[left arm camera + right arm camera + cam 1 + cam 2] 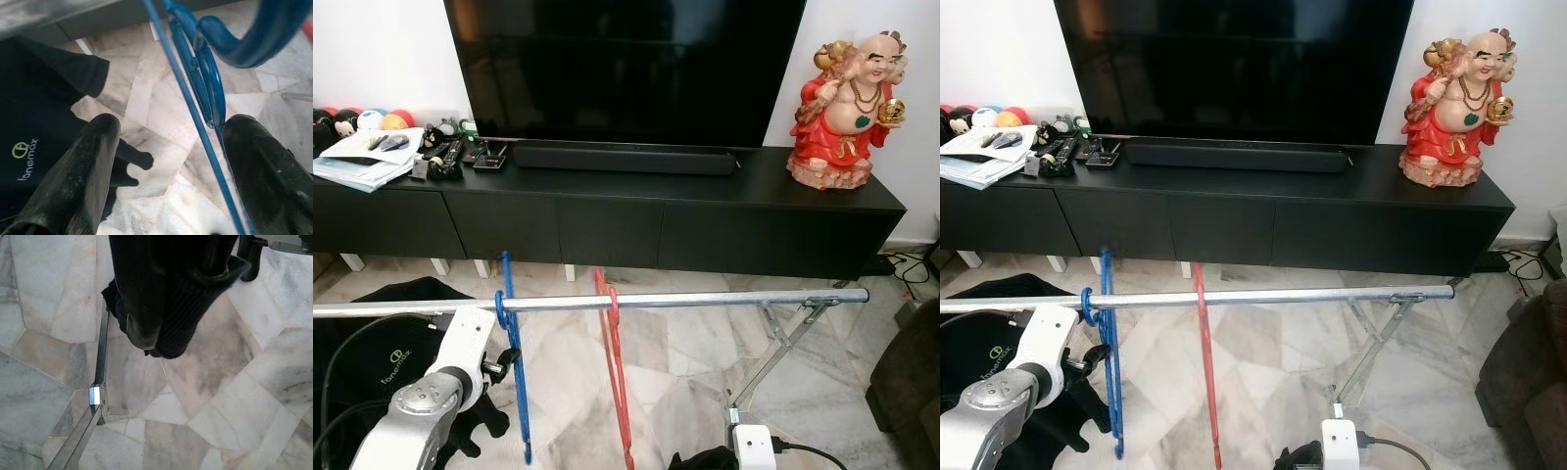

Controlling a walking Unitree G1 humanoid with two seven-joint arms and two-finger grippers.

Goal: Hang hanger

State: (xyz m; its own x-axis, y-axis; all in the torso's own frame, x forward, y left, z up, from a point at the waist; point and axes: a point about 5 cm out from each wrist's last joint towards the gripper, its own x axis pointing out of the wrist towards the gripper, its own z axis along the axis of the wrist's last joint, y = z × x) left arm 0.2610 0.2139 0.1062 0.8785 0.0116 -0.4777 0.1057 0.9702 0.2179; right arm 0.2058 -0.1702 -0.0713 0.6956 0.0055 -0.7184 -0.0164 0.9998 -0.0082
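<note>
The blue hanger (513, 362) is already hooked over the metal rail (685, 300) of the drying rack, hanging w/ its body down toward the marble floor (685, 372). The left hand (166, 171) sits right at the hook end, just below the rail, w/ its fingers (83, 166) spread. One finger looks like it's touching the hanger's wire, the other is well clear, so it's not pinching anything.

Main risk imo: if the hand pulls back at an angle, the touching finger could drag the wire and twist the hook off the rail, or shove it sideways into the red hanger (615, 372) nearby. A bump on the rail itself could set both swinging.

Right hand (161, 308) hangs idle over the floor; fingers seem pressed together.
</note>
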